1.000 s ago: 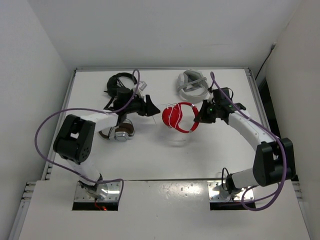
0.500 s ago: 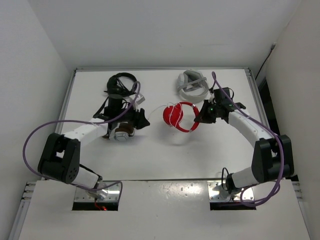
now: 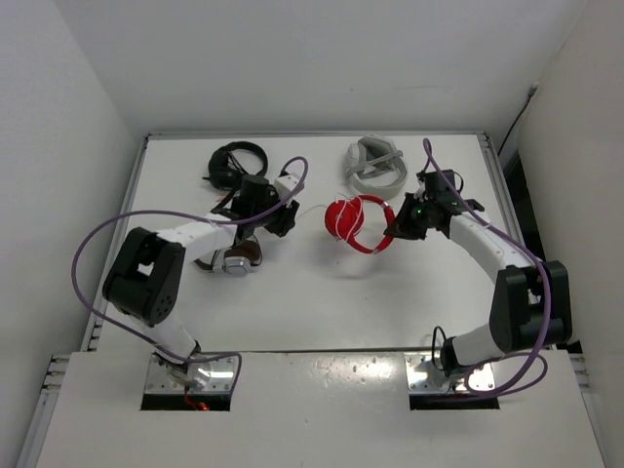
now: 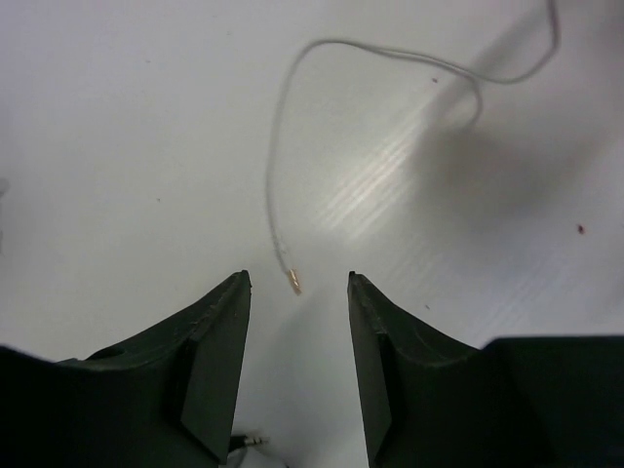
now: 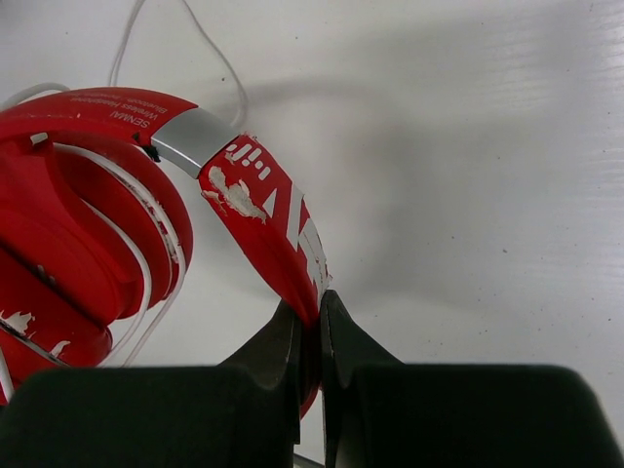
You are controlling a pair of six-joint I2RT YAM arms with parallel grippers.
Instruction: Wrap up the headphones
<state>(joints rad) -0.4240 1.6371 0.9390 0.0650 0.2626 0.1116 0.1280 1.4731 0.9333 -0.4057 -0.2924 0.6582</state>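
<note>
Sitting partway through the wrap, with a few turns of white cable (image 4: 272, 175) lying across the red headphones (image 3: 356, 224) at 2 o'clock of the table (image 3: 322, 302) centre and a loose tail trailing toward 9 o'clock. Clamping the headband (image 5: 263, 210) tightly in the right gripper (image 5: 310, 322), and holding the left gripper (image 4: 297, 281) half open, straddling the gold plug tip (image 4: 294, 286) but not yet pinching it.

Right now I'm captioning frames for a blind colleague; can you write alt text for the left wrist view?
The left end effector, two dark fingers spread open, frames the gold-tipped plug end of a thin white cable hanging ungripped above the glossy white table. The cable loops away toward the upper right.
</note>
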